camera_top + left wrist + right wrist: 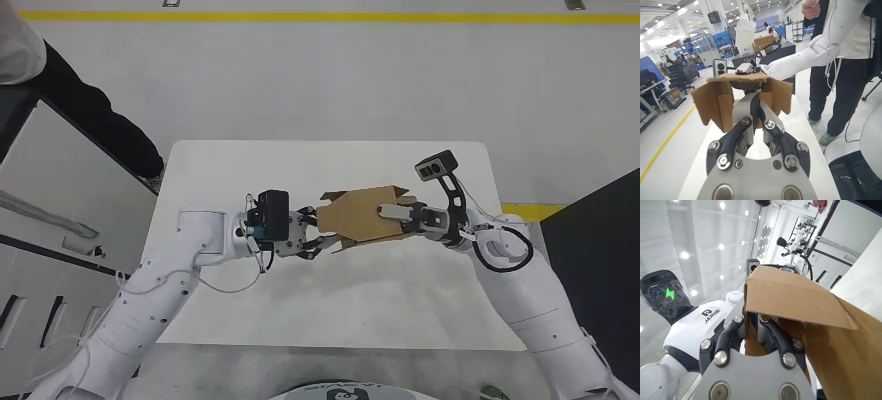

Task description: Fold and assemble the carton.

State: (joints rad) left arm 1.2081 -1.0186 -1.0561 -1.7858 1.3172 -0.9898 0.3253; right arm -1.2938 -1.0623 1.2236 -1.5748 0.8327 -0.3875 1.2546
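Note:
The brown carton point(365, 215) is held above the middle of the white table point(400, 300), partly unfolded, with its flaps loose. My left gripper point(318, 233) is at its left end, and its fingers point(753, 106) are pressed together between the hanging flaps of the carton point(711, 102). My right gripper point(392, 213) is at the other end, lying over the top panel. Its fingers point(738, 323) stand shut on either side of a wall of the carton point(791, 298). The right gripper point(745, 69) also rests on the top panel in the left wrist view.
The bare table top point(795, 121) spreads all round under the carton. A dark cabinet point(600, 260) stands off the table's right edge and a grey cabinet point(60, 180) off its left. A yellow floor line point(330, 16) runs beyond the far edge.

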